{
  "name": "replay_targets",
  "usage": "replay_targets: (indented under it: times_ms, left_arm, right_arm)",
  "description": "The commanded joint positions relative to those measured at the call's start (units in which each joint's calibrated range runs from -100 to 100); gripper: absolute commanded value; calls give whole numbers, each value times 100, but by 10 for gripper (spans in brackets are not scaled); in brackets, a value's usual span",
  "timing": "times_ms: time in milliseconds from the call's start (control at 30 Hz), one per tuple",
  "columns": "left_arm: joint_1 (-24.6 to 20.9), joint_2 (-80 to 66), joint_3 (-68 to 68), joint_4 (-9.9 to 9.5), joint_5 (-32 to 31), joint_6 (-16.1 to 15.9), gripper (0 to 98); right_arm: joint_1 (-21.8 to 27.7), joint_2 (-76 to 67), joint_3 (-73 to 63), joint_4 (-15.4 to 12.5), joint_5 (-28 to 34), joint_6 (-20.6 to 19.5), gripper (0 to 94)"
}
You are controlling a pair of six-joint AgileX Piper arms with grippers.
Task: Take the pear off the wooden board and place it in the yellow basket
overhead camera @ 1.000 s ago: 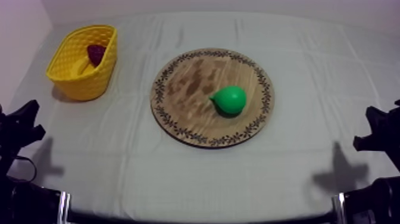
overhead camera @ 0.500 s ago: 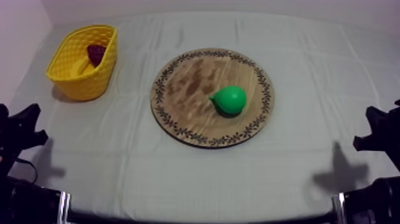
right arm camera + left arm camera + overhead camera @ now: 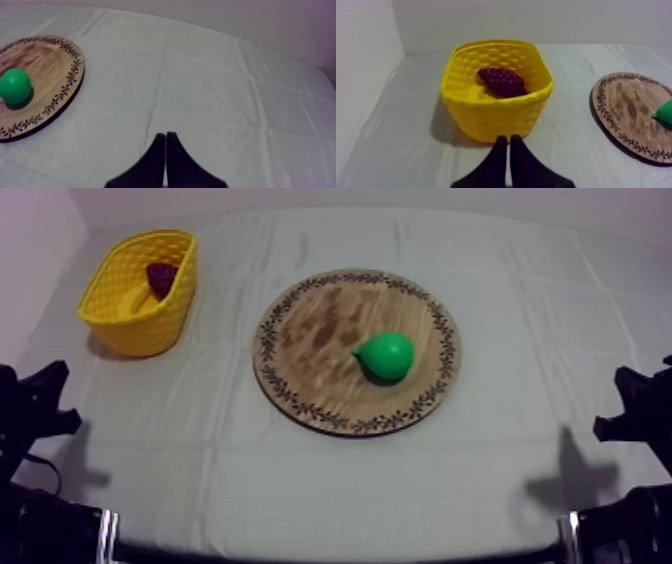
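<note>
Green pear (image 3: 385,355) centre on round wooden board (image 3: 310,338); yellow woven basket (image 3: 135,323) upper left; left gripper (image 3: 509,138), right gripper (image 3: 165,135) pressed together, parked: pick unstarted.

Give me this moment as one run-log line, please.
pear: on wooden board | yellow basket: holds bunch of grapes | left gripper: shut, empty, facing basket | right gripper: shut, empty
</note>
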Motion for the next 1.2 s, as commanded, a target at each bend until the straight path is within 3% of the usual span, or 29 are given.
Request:
replay_targets:
  times_ms: [0,467,733,1167]
  left_arm:
    - [21,167,-122,-41,-8,20,0]
    - [289,2417,-2734,-66,172,341,0]
    - [493,3701,-4514,164,1022,207,0]
    - [985,5558,-6788,577,1424,-142,0]
  right_arm:
    - [1,1,5,0,1,0,5]
    - [1,1,5,0,1,0,5]
    - [1,1,5,0,1,0,5]
    - [1,1,5,0,1,0,5]
